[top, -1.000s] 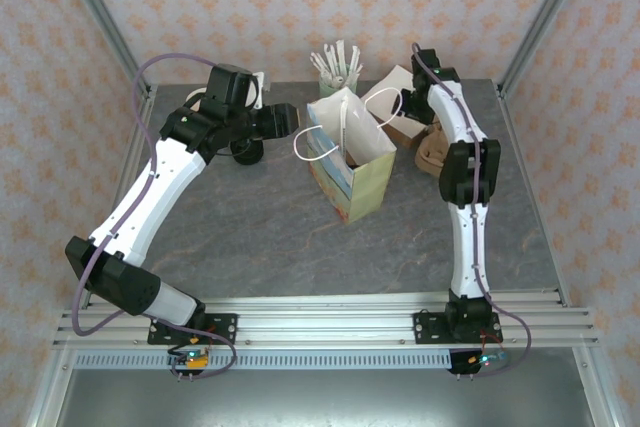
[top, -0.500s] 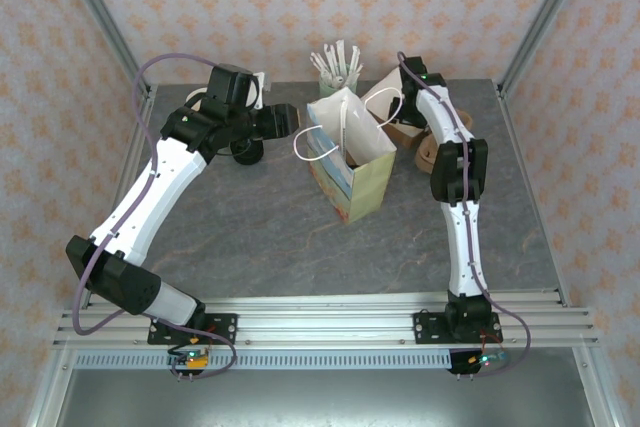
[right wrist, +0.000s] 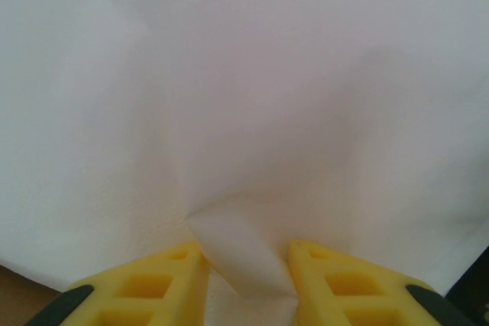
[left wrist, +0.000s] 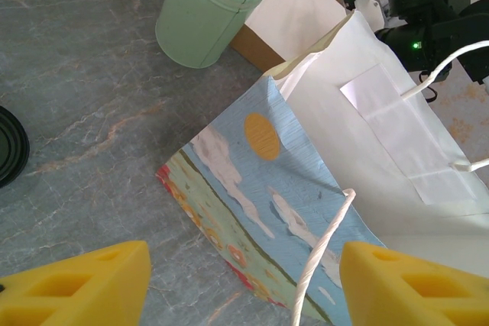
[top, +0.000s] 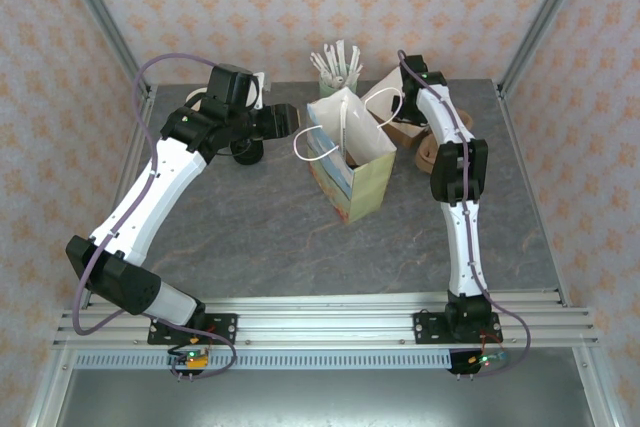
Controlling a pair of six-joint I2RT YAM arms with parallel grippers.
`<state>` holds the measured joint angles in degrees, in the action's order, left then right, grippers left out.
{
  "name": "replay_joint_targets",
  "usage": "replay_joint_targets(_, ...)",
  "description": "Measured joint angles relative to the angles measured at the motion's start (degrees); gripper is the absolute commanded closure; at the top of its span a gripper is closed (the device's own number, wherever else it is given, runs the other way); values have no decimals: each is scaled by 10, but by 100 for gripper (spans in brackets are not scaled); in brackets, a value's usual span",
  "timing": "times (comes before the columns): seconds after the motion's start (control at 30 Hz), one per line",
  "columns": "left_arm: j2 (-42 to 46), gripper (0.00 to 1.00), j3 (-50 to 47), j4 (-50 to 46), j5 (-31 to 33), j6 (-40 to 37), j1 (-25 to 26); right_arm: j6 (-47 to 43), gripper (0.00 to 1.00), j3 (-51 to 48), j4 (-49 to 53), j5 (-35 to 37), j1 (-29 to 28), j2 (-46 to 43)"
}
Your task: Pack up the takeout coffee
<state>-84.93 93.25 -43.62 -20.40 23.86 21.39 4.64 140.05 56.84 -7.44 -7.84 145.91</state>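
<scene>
The paper bag [top: 350,162] stands open mid-table, white inside, with a printed sky on its side [left wrist: 267,181]. My left gripper [left wrist: 244,280] hangs open just left of it [top: 285,119], a cord handle [left wrist: 325,253] dangling between its yellow fingers. My right gripper [right wrist: 246,280], behind the bag at the back right [top: 408,75], is shut on a pinched fold of white paper [right wrist: 241,253]. A round black lid [left wrist: 9,146] lies under my left arm [top: 246,151]; whether it tops the takeout coffee I cannot tell.
A pale green cup of wrapped sticks [left wrist: 200,17] stands at the back [top: 340,72]. The white paper lies on a brown box [left wrist: 256,45]. Brown rings [top: 432,152] sit right of the bag. Metal frame posts [top: 530,37] flank the table.
My right arm swung left toward the white paper behind the bag, and its fingers closed on a fold of it. My left arm and the bag stayed still.
</scene>
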Motion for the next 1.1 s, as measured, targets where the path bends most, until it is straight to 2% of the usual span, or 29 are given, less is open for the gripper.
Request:
replay_joint_targets(0.27, 0, 33, 0, -1, 0, 0, 0, -1, 93, 9, 3, 0, 0, 0)
replay_joint_targets(0.67, 0, 33, 5, -3, 0, 0, 0, -2, 99, 24, 13, 0, 0, -19)
replay_joint_targets(1.1, 0, 33, 5, -5, 0, 0, 0, -2, 100, -30, 7, 0, 2, -231)
